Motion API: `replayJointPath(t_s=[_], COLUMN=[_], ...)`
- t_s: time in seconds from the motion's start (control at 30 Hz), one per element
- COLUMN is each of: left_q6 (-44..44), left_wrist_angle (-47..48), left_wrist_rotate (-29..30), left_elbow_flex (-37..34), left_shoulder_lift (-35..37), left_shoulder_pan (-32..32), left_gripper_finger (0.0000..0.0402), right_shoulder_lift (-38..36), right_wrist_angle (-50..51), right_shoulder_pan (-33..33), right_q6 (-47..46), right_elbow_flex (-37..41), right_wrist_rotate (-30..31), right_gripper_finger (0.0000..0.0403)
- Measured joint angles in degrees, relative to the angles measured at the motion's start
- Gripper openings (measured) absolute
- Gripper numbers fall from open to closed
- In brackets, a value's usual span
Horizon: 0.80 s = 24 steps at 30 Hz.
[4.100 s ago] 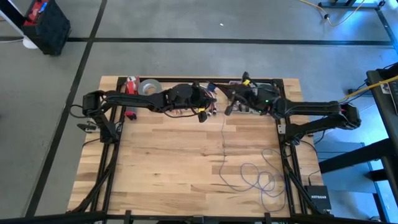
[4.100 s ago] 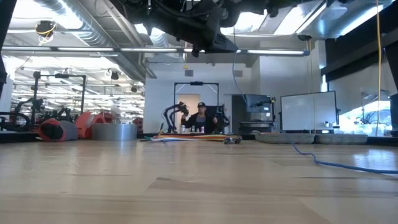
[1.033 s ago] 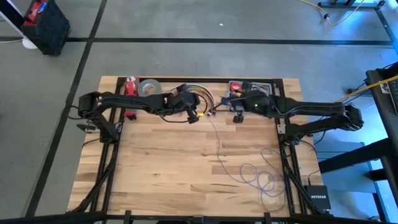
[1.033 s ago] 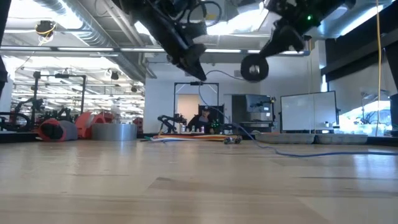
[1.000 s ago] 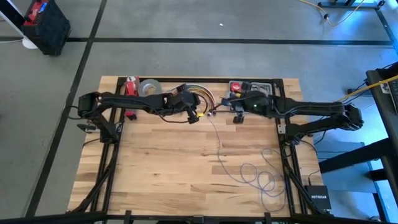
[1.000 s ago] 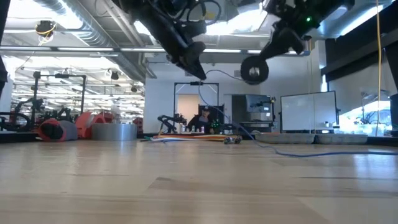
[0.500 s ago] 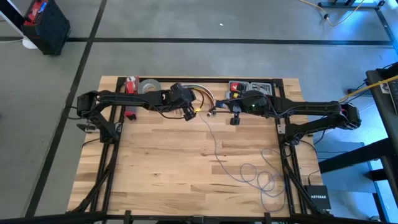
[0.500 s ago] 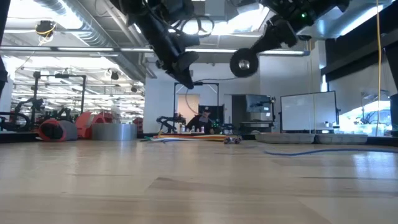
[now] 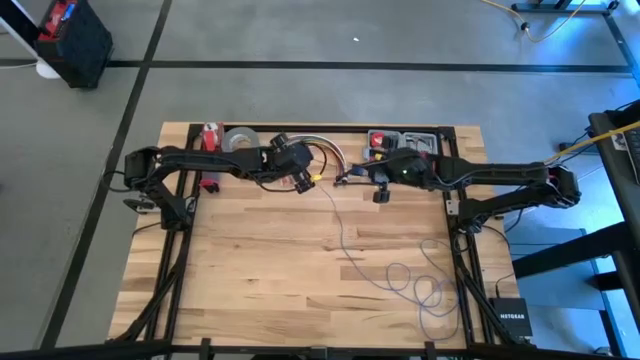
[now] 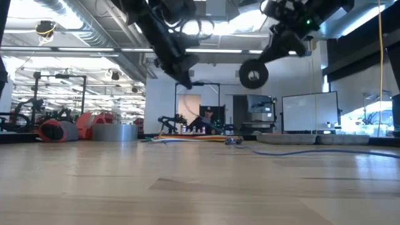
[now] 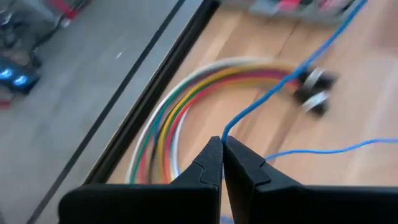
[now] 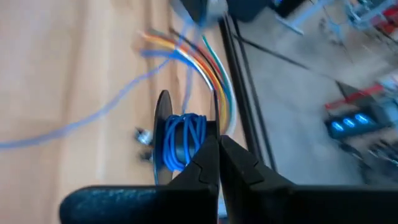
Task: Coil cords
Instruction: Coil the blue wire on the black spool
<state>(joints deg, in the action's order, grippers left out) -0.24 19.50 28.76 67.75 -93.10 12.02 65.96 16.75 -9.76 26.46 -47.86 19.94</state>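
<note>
The cord is a thin blue wire. Its loose loops (image 9: 422,290) lie on the wood at the near right, and one strand (image 9: 340,232) runs up toward the far middle. There my left gripper (image 9: 307,183) is shut on the strand, above the table. My right gripper (image 9: 376,186) is shut on a small black spool (image 12: 177,144) with several turns of blue cord around its core. In the low view the spool (image 10: 253,75) hangs in the air below that gripper, and the cord (image 10: 325,151) lies along the table. My left gripper pinches a single strand of the cord (image 11: 225,132) at the very tips of its two fingers (image 11: 211,163), slanting down from the left. The strand leaves the tips toward the spool, clear of the table. My right gripper holds the spool at the edge nearest its fingers (image 12: 205,134), slanting down from the right. The fingers hide the exact place of contact. The spool is lifted clear of the table, its flat flange (image 10: 253,75) facing the near side.
An arched bundle of orange, red, yellow and white cables (image 11: 180,106) lies by the far edge under both grippers. A silver tape roll (image 9: 238,140) and a red item (image 9: 210,135) sit far left, a grey tool case (image 9: 408,138) far right. Bare wood stretches near left.
My left gripper has turned markedly and moved left, staying shut on the cord. The spool has swayed slightly under my right gripper. The strand on the table has shifted a little toward the left.
</note>
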Motion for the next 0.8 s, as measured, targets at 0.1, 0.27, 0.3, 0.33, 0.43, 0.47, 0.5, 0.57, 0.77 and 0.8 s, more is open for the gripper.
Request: replayJointPath(t_s=[0.1, 0.27, 0.3, 0.33, 0.43, 0.47, 0.5, 0.57, 0.77, 0.8], left_q6=[4.1, 7.2, 7.5, 7.8, 7.7, 7.5, 7.3, 7.3, 6.7, 6.7], left_wrist_angle=[-7.4, -18.1, -19.5, -20.5, -23.0, -23.5, -23.7, -23.5, -23.7, -23.7], left_wrist_rotate=[-7.5, -15.1, -15.5, -15.6, -15.7, -15.7, -15.8, -15.8, -18.7, -19.0], left_elbow_flex=[0.0, 0.0, 0.0, 0.0, 0.0, 0.0, 0.0, 0.0, 0.1, 0.1], left_shoulder_lift=[0.0, 0.0, 0.1, 0.1, 0.1, 0.1, 0.1, 0.1, 0.1, 0.1], left_shoulder_pan=[-1.6, -3.6, -3.9, -4.2, -4.9, -5.1, -5.2, -5.4, -5.4, -5.5], left_gripper_finger=[0.0001, 0.0001, 0.0001, 0.0001, 0.0001, 0.0001, 0.0001, 0.0001, 0.0001, 0.0001], right_shoulder_lift=[1.8, 5.9, 6.8, 7.7, 9.7, 10.2, 10.4, 10.5, 10.1, 10.1], right_wrist_angle=[-0.1, -3.8, -4.7, -5.7, -8.6, -9.8, -11.1, -14.2, -25.3, -27.2], right_shoulder_pan=[0.0, 0.0, 0.0, 0.0, 0.0, 0.0, 0.0, 0.0, 0.0, 0.0], right_q6=[1.1, 1.2, 1.2, 1.1, -0.3, -0.8, -1.4, -2.5, -5.4, -5.5], right_elbow_flex=[0.0, 0.0, 0.0, 0.0, 0.0, 0.0, 0.0, 0.1, 0.1, 0.1], right_wrist_rotate=[2.8, 3.5, 3.5, 3.4, 1.8, 1.0, 0.5, 0.4, 0.6, 0.6], right_gripper_finger=[0.0003, 0.0003, 0.0003, 0.0003, 0.0003, 0.0003, 0.0003, 0.0003, 0.0003, 0.0003])
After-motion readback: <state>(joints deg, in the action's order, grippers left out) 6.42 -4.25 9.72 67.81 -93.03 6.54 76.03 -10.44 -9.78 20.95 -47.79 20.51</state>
